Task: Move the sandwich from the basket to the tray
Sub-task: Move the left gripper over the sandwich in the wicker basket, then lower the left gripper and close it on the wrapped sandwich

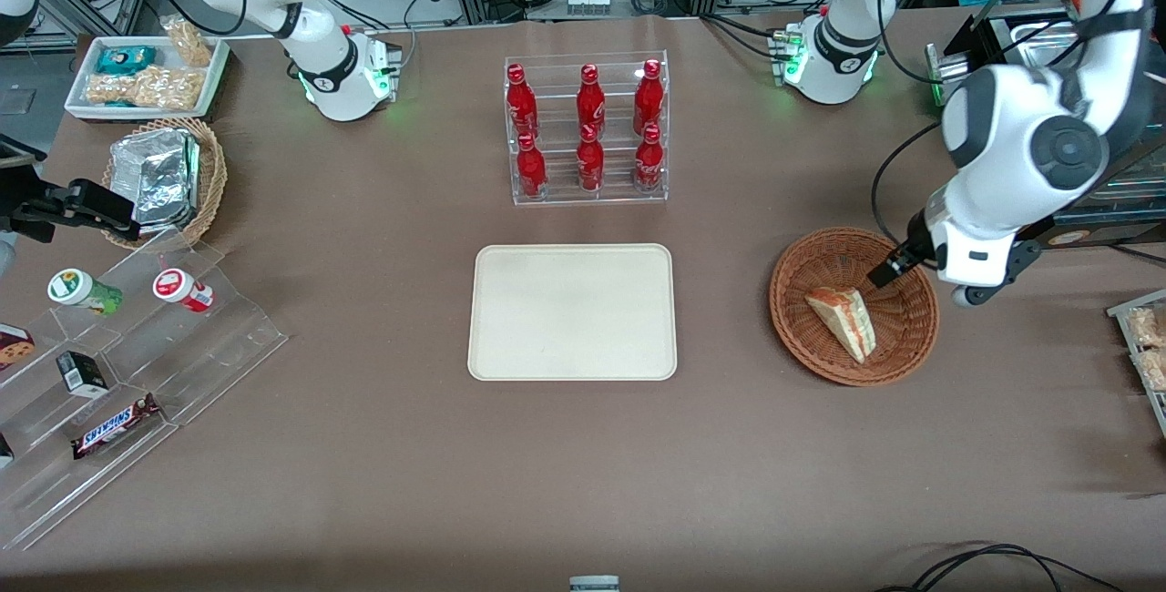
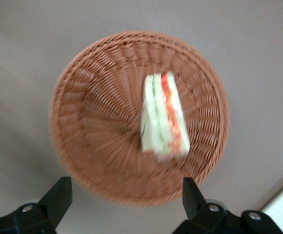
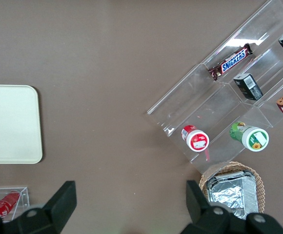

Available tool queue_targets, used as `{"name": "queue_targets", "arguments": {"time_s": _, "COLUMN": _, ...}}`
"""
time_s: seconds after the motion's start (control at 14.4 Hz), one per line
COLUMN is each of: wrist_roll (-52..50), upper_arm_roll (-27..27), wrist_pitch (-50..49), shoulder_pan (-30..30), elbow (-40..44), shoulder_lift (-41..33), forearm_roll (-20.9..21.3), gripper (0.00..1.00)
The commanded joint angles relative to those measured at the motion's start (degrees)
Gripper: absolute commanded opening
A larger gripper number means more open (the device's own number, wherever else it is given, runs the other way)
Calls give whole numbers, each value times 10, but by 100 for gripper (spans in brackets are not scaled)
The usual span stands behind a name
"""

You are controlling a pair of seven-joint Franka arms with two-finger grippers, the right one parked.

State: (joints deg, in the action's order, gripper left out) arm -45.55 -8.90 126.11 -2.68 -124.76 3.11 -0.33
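The sandwich (image 1: 844,320) (image 2: 164,116), a white wedge with red, yellow and green layers, lies in the reddish-brown wicker basket (image 1: 802,337) (image 2: 92,122) toward the working arm's end of the table. My gripper (image 1: 888,271) (image 2: 124,195) hangs open above the basket's rim, on the side farther from the front camera than the sandwich, holding nothing. Its black fingers (image 2: 58,197) stand wide apart. The cream tray (image 1: 572,311) (image 3: 10,124) lies flat and bare in the table's middle.
A clear rack of red bottles (image 1: 588,129) stands farther from the front camera than the tray. Toward the parked arm's end are a tan basket with foil packs (image 1: 164,178), a clear stepped stand with snacks (image 1: 118,373) and a white tray of packets (image 1: 146,73).
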Motion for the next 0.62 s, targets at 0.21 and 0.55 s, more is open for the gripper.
{"name": "queue_targets", "arguments": {"time_s": 0.21, "wrist_roll": -48, "upper_arm_roll": -3, "wrist_pitch": 134, "shoulder_pan": -2, "elbow": -8, "shoulder_lift": 90, "forearm_roll": 2, "gripper": 100}}
{"name": "queue_targets", "arguments": {"time_s": 0.55, "wrist_roll": -50, "upper_arm_roll": -6, "wrist_pitch": 164, "shoulder_pan": -1, "elbow": 6, "shoulder_lift": 111, "forearm_roll": 2, "gripper": 100}}
